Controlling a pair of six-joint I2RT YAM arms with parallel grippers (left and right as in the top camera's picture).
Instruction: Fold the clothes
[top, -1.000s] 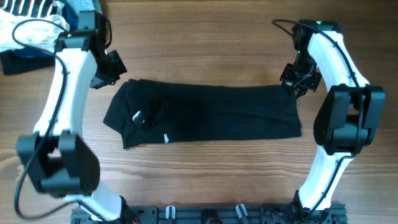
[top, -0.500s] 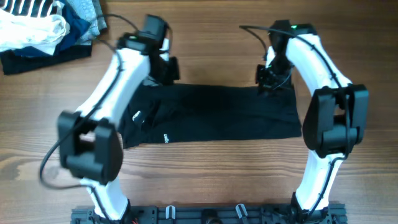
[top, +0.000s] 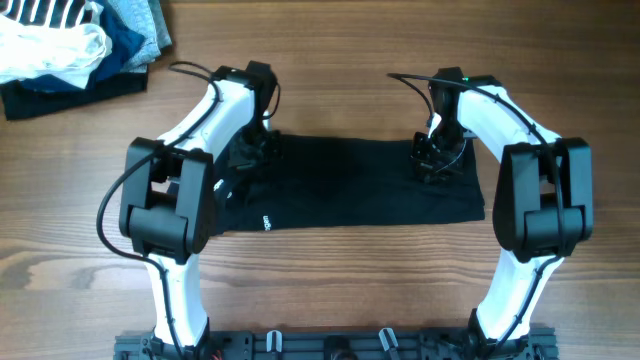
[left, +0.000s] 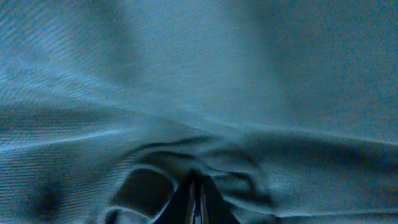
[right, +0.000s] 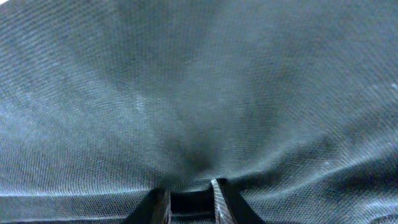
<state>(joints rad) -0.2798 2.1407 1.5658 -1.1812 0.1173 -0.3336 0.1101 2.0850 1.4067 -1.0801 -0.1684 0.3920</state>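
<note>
The black garment (top: 350, 190) lies flat across the middle of the wooden table (top: 330, 290) as a long band running left to right. Its right end is cut fairly square, and its left end is more uneven and partly hidden under the left arm. The cloth is plain, thin and soft, with a fine weave that shows in both wrist views. A small white logo (top: 267, 222) sits near its lower edge, left of centre.

The left gripper (top: 250, 155) is down on the garment's upper left edge. Its fingers are pressed together, with puckered fabric bunched at their tips. The right gripper (top: 437, 160) is down near the upper right edge. Its fingers stand narrowly apart, not yet closed on a fold, and creases fan out from it. A heap of clothes (top: 70, 40) in white, stripes and blue lies in the table's far left corner, well apart.
</note>
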